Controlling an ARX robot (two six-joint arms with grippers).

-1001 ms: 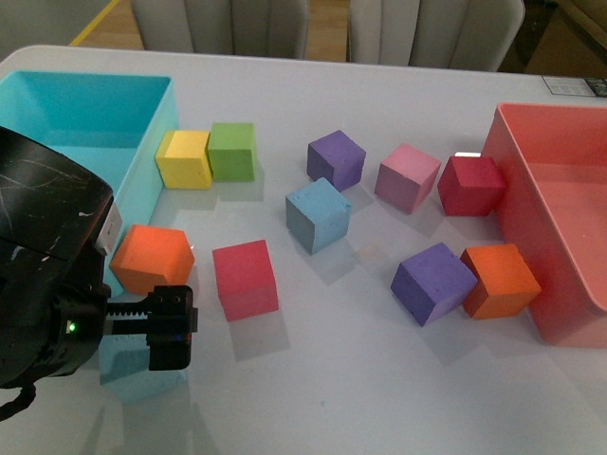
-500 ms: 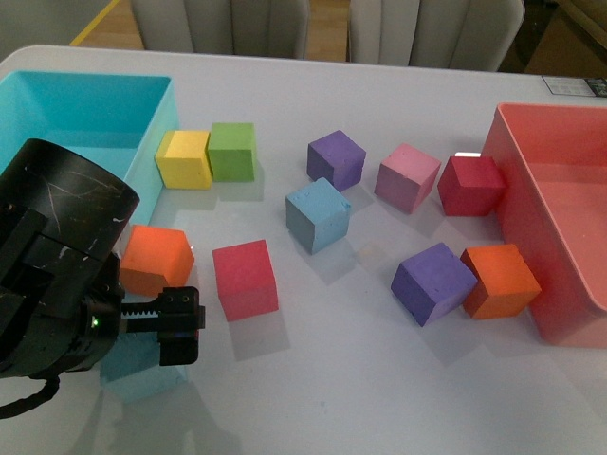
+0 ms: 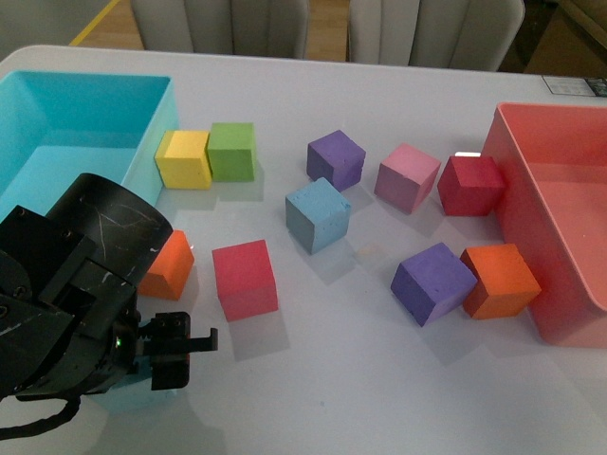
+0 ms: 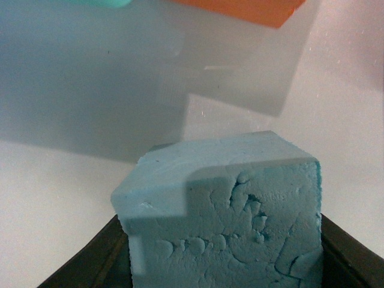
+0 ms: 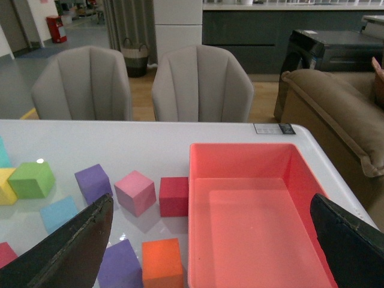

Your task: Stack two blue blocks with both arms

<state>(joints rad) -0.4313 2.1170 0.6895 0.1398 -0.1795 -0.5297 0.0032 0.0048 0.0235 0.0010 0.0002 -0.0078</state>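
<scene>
One light blue block (image 3: 318,214) sits alone mid-table; the right wrist view also catches this blue block (image 5: 59,212). The other blue block (image 4: 228,222) fills the left wrist view, pitted face toward the camera. My left gripper (image 4: 225,261) is closed on that block, with a dark finger on each side of it. From the front, the left gripper (image 3: 177,351) hangs at the near left and the bulky arm hides nearly all of that block. My right gripper (image 5: 210,252) is open and empty above the red bin. It is out of the front view.
A turquoise bin (image 3: 85,123) stands at the left and a red bin (image 3: 550,218) at the right. An orange cube (image 3: 171,267) and a red cube (image 3: 245,278) lie close to the left gripper. Yellow, green, purple, pink, dark red and orange cubes are spread further back and right.
The left arm has pushed further right and down over the near-left blue block, covering more of it and of the orange cube. The cubes have not moved.
</scene>
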